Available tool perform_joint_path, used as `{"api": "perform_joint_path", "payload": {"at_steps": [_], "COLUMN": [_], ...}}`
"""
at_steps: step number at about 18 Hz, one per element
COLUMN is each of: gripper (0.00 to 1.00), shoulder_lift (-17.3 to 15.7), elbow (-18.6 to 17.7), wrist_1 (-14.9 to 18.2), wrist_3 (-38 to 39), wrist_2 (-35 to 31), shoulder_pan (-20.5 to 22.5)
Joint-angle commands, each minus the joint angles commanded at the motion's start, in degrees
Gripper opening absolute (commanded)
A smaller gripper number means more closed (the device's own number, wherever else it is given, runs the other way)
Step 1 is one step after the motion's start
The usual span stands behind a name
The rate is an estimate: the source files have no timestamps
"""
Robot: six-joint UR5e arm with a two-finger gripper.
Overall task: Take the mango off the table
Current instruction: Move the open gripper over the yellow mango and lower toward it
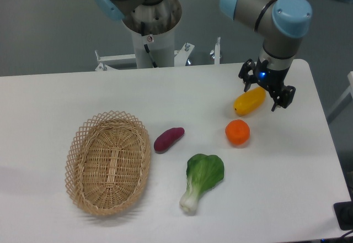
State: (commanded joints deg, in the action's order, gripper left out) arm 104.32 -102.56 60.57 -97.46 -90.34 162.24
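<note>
Hanging over the far right part of the large white rectangular table [83, 96], the black two-finger gripper [264, 92] has its fingers spread apart, one dark fingertip showing to the left of the fruit's upper end and the other to the right and a little lower, so the jaws are released and nothing is clasped between them. The smooth yellow oblong mango [249, 101] lies on the tabletop directly under and slightly left of the gripper, tilted so that its upper right end reaches up between the spread fingers while its lower left end, tinged orange, points toward the middle of the table; whether either finger touches the fruit cannot be told. Just below the mango, near but apart from it, sits a round orange fruit [237, 132]. Farther left lies a small purple sweet potato [168, 139], and below and to its right a green leafy bok choy [202, 178] with a pale white stalk end pointing toward the near edge. An oval woven wicker basket [108, 162] rests on the left half of the table, well apart from the mango.
</note>
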Motion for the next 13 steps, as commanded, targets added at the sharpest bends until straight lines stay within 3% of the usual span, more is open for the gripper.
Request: {"api": "perform_joint_path", "payload": {"at_steps": [4,13], "gripper": [1.00,1.00], "shoulder_lift": [0.2,1.2], "elbow": [-6.4,-10.4], "wrist_1": [-10.0,-12.5], "wrist_3": [-2.8,-5.6], "wrist_2": [-2.2,-2.6], "shoulder_pan": [1.1,1.0]}}
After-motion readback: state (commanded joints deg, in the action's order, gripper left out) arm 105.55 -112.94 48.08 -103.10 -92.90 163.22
